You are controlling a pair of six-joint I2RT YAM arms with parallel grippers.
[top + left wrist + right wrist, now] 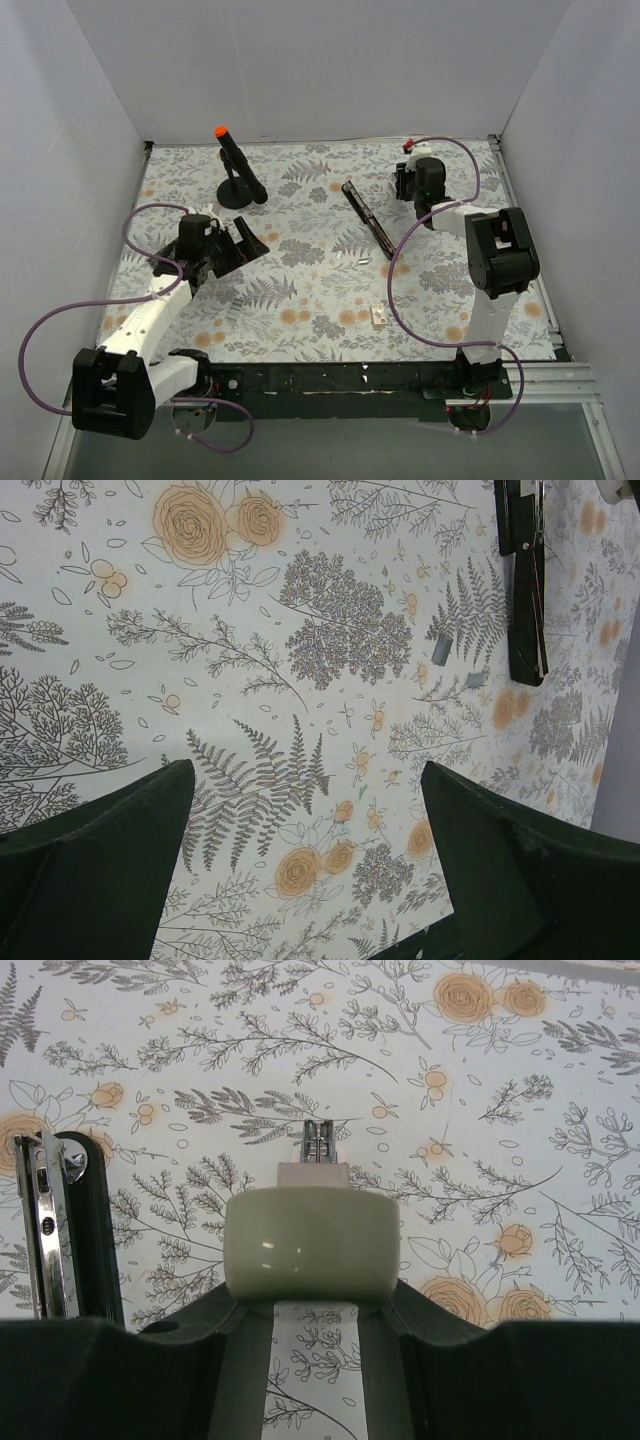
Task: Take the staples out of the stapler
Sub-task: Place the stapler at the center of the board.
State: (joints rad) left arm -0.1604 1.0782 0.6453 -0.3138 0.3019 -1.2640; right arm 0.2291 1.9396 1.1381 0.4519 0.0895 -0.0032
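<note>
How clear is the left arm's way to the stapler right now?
Probably yes. The left gripper is open and empty; only bare mat and small silver bits lie between it and the stapler. The right gripper, shut on a cream piece, sits on the stapler's far side.

Standing here, I count two robot arms, the left arm (150, 315) and the right arm (497, 260), with one gripper apiece: a left gripper (305, 800) and a right gripper (310, 1305). There are two purple cables, the left cable (125, 232) and the right cable (388, 285).

I see one stapler (366, 220), one black stand (238, 172) with a single orange-tipped rod, and one cream rounded tool (310, 1245). There are two grey staple strips (440, 650), the second strip (476, 680) being the shorter. A third pale sliver (236, 305) is too small to tell if it is the same kind. Add one small pale box (379, 316) and one floral mat (300, 300).
</note>
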